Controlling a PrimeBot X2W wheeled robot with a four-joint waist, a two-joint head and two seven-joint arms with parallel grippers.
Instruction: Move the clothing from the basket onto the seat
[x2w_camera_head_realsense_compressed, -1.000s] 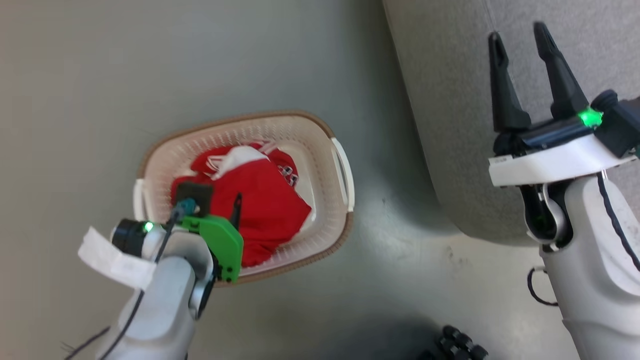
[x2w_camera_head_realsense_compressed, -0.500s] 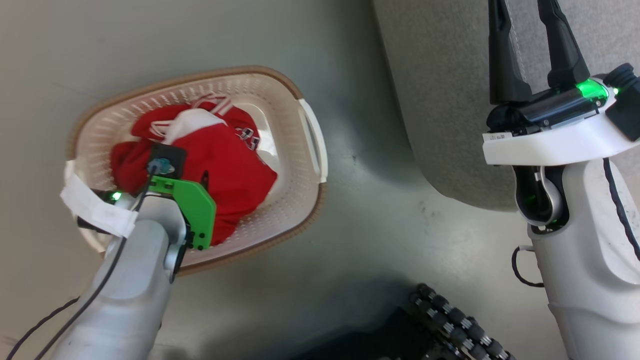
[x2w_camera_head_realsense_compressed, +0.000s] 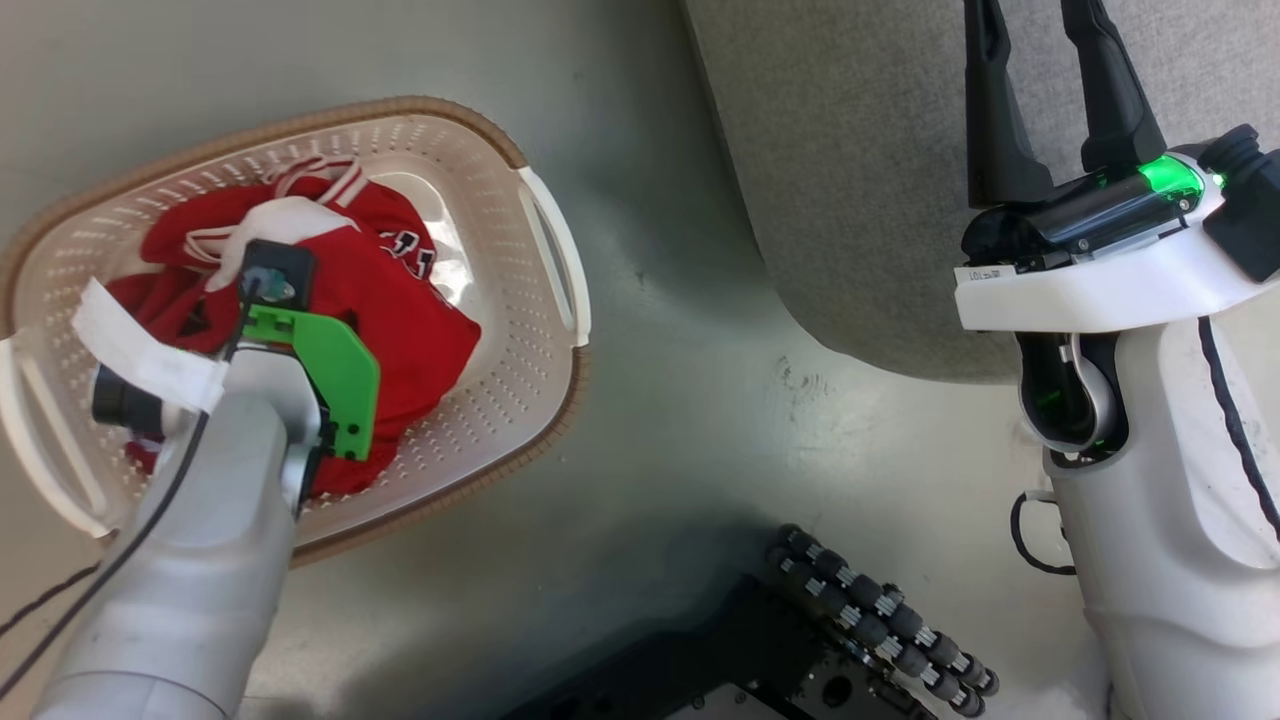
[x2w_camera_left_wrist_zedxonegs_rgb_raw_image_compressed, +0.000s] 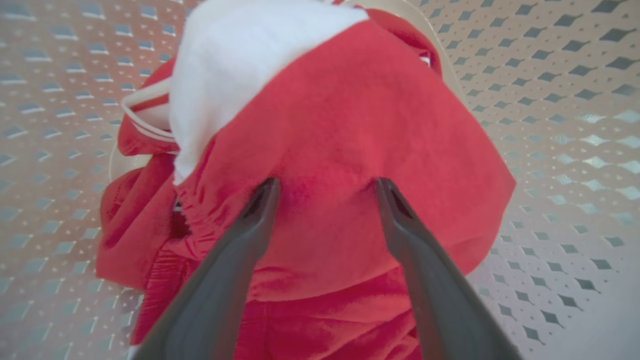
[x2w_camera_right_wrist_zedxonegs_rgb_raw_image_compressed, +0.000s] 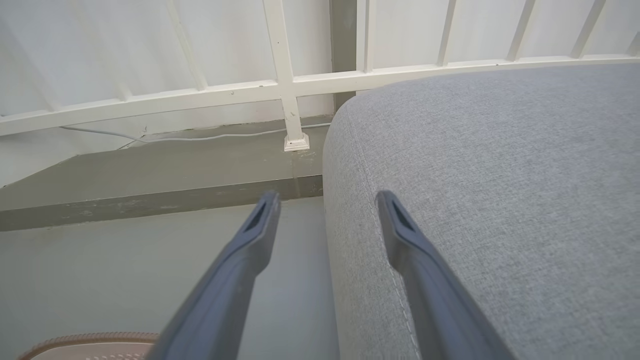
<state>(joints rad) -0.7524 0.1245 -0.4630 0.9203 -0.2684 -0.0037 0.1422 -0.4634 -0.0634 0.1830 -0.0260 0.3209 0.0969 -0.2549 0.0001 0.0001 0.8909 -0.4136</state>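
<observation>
Red clothing (x2w_camera_head_realsense_compressed: 420, 310) lies heaped in the cream basket (x2w_camera_head_realsense_compressed: 505, 330), left pincer (x2w_camera_left_wrist_zedxonegs_rgb_raw_image_compressed: 326, 184) apart touching it, right pincer (x2w_camera_right_wrist_zedxonegs_rgb_raw_image_compressed: 327, 196) apart

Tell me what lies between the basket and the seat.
Bare floor, lightly scuffed, separates the basket from the seat. The head view shows nothing standing on that stretch.

a home-like room: grey sofa seat (x2w_camera_right_wrist_zedxonegs_rgb_raw_image_compressed: 500, 175), laundry basket (x2w_camera_head_realsense_compressed: 545, 235), white railing (x2w_camera_right_wrist_zedxonegs_rgb_raw_image_compressed: 280, 90).
</observation>
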